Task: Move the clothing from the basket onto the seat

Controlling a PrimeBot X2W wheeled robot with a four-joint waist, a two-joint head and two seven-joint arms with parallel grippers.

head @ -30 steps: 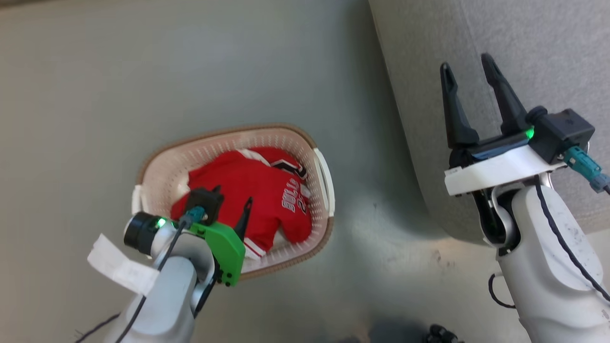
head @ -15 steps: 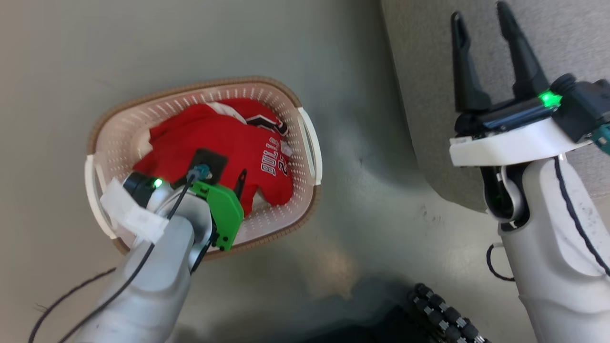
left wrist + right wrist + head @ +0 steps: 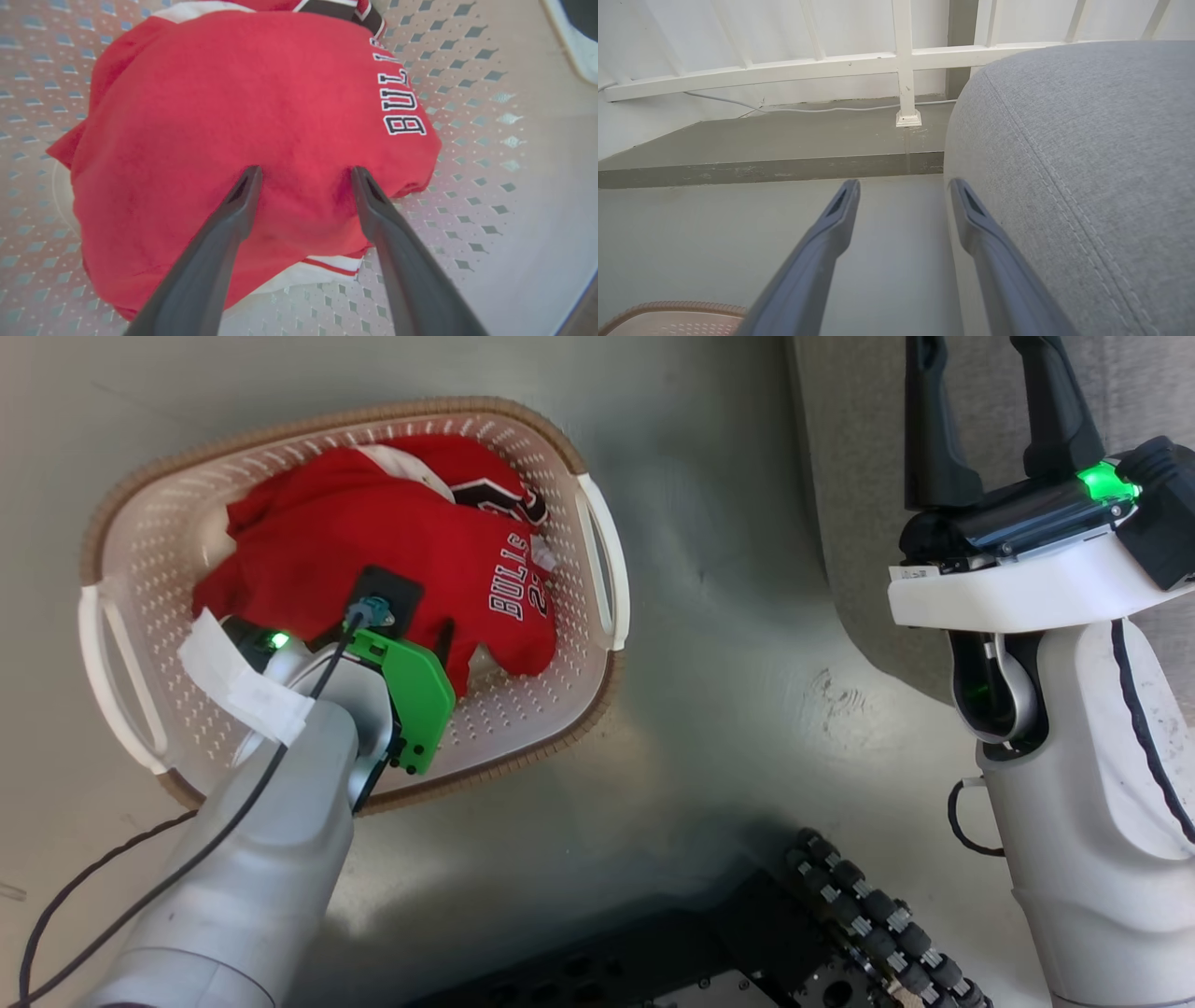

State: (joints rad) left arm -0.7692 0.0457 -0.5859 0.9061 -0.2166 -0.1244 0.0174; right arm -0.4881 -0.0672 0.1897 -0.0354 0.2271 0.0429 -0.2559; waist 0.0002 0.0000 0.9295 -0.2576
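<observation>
Clothing (image 3: 373,541) lies heaped in the basket (image 3: 532,728), which stands on the floor (image 3: 728,728) on my left side, apart from the seat (image 3: 854,476) on my right. Both red pieces are in the basket, so I judge this to be the first pick: the reach is made and the grasp is not yet taken.

My left jaws are spread wide and point down into the heap. Both fingertips (image 3: 247,182) press on the top garment, and the cloth dimples a little around each one. A broad swell of fabric bulges between them. My right jaws are also spread and hold nothing. They are lifted beside the rounded edge of the seat.

The next move, as I see it, is to close the left jaws on that swell and pinch a good fold, not a thin skin of cloth. Then I should lift straight up, high enough for the hanging hem to clear the brown rim. The basket looks light, so a snagged hem could drag or tip it. The lower piece may also come up with the first.

The top garment is a soft, rumpled red mound that nearly fills the basket floor. Black-and-white "BULLS" lettering runs along one flank. A white panel with a thin red stripe peeks out from under its near edge. At the far end lies black-and-white trim, which I take to be the second piece.
</observation>
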